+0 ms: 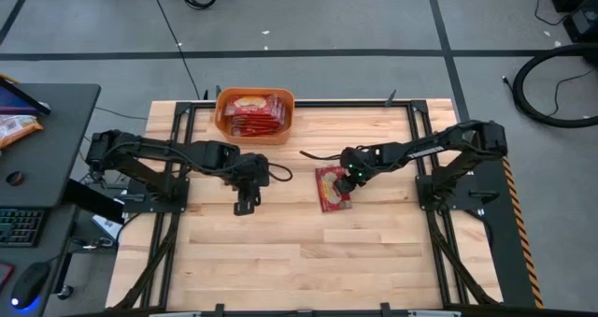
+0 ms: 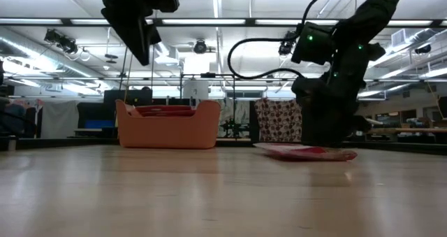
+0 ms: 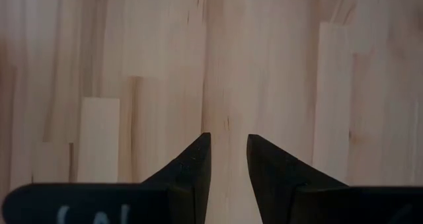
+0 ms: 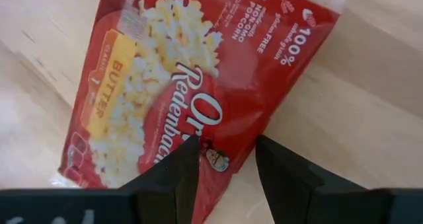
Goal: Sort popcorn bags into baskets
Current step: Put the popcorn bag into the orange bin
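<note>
A flat red foil popcorn bag (image 1: 332, 188) lies alone mid-table on the pale wooden table (image 1: 280, 252). The right gripper (image 1: 351, 177) is down at its edge, fingers parted around the edge, not closed. The left gripper (image 1: 246, 203) hangs nearby over bare planks, fingers slightly apart, empty. Farther back, against the far edge, the orange plastic rectangular tub (image 1: 254, 117) holds several red packets (image 1: 256, 113).

One basket (image 1: 255, 115) stands on the one worktop (image 1: 299, 252). One bag (image 1: 333, 188) lies loose on the wood; several more fill the basket, overlapped too closely to count. Two arms, each with one hand: left (image 1: 247, 202), right (image 1: 352, 179).
</note>
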